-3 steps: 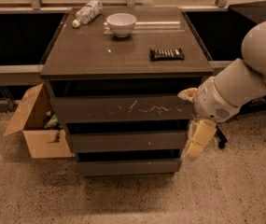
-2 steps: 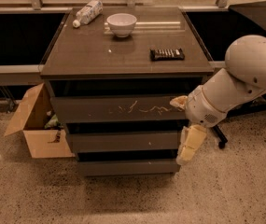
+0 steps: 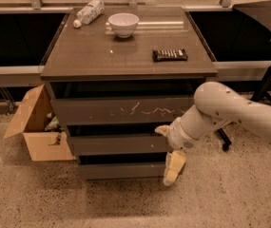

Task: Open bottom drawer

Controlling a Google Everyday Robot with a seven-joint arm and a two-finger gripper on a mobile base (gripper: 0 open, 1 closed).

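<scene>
The bottom drawer (image 3: 120,171) is the lowest of three dark grey-brown fronts in the cabinet, plain and flat, and it looks shut. My gripper (image 3: 169,148) is at the right end of the cabinet's front, in front of the middle and bottom drawers. It is open: one pale finger (image 3: 162,129) lies by the top edge of the middle drawer (image 3: 116,145), the other (image 3: 174,168) hangs over the right end of the bottom drawer front. The top drawer (image 3: 125,110) has white scratches.
On the cabinet top (image 3: 78,56) stand a white bowl (image 3: 123,23), a lying plastic bottle (image 3: 88,12) and a dark remote-like bar (image 3: 170,54). An open cardboard box (image 3: 35,127) sits on the floor at the left. A table base (image 3: 268,80) is at the right.
My arm and gripper have moved left and down, from beside the cabinet's right edge to in front of the right ends of the lower drawers. The drawers have not moved.
</scene>
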